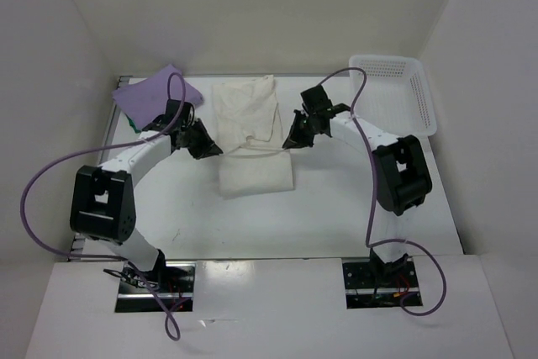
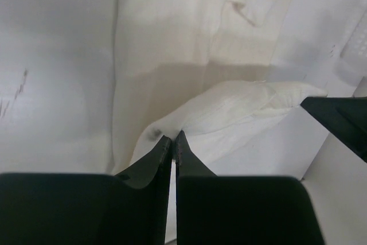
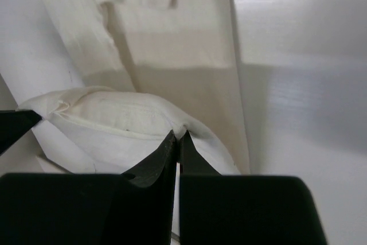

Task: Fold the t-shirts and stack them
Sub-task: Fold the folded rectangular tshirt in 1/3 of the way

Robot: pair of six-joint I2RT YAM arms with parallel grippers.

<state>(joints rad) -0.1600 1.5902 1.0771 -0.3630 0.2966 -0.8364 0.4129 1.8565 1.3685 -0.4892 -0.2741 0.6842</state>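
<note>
The cream-white t-shirt (image 1: 250,124) lies in the middle of the table, its near part doubled over into a thick band (image 1: 255,176). My left gripper (image 1: 216,150) is shut on the left end of a raised fold of this shirt. My right gripper (image 1: 288,143) is shut on the right end. In the left wrist view the jaws (image 2: 173,139) pinch cream cloth (image 2: 235,107). The right wrist view shows the same at its tips (image 3: 177,136), with the fold (image 3: 109,121) stretching left. The lavender t-shirt (image 1: 155,93) lies at the back left, with a sliver of the green one (image 1: 133,126) showing under it.
A white perforated basket (image 1: 395,90) stands at the back right corner. White walls close the table in at the back and on both sides. Purple cables loop over each arm.
</note>
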